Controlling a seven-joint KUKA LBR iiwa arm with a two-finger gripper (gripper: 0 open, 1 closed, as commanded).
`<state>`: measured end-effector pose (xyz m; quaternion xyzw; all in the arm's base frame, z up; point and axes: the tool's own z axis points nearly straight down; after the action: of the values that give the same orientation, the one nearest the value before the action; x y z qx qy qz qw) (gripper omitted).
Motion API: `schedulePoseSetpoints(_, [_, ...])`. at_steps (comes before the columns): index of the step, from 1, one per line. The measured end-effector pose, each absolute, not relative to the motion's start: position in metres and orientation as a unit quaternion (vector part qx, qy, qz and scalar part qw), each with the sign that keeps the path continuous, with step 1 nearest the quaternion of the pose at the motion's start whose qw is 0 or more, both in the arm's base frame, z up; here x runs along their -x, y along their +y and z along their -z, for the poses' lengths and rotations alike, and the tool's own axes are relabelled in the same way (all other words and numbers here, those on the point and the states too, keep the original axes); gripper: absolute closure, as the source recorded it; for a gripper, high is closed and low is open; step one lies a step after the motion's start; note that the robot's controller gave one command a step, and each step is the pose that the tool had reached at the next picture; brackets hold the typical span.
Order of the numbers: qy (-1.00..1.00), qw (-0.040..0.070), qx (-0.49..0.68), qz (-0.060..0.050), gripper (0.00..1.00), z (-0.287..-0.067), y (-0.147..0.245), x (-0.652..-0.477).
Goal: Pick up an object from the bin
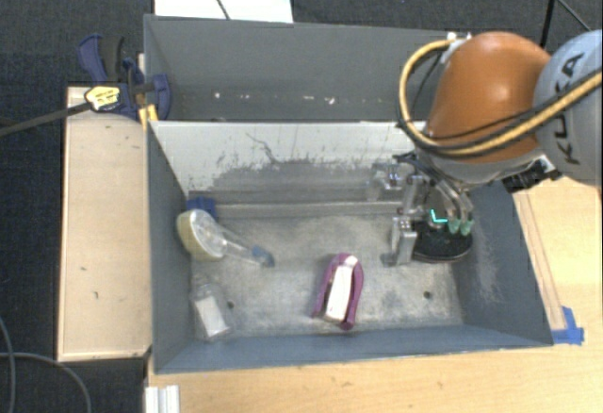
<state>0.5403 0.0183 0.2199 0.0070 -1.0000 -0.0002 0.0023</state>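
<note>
My gripper (405, 238) hangs low at the right side of the bin, under the orange cover of the wrist. Right beside and partly beneath it lies a black round thing (443, 248) with small green bits on its upper edge, close to the right wall. To the gripper's left, on the bin floor, a purple and white packet (339, 290) lies apart from it.
A yellowish round brush with a clear blue-tipped handle (209, 238) lies at the left of the bin. A small clear packet (209, 313) sits in the front left corner. The arm and its cables cover the bin's back right corner.
</note>
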Motion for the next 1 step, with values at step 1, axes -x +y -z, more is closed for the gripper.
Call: schedulePoseSetpoints(1, [-0.989, -0.001, -0.145, 0.0, 0.0, -0.0682, 0.0194, -0.5106])
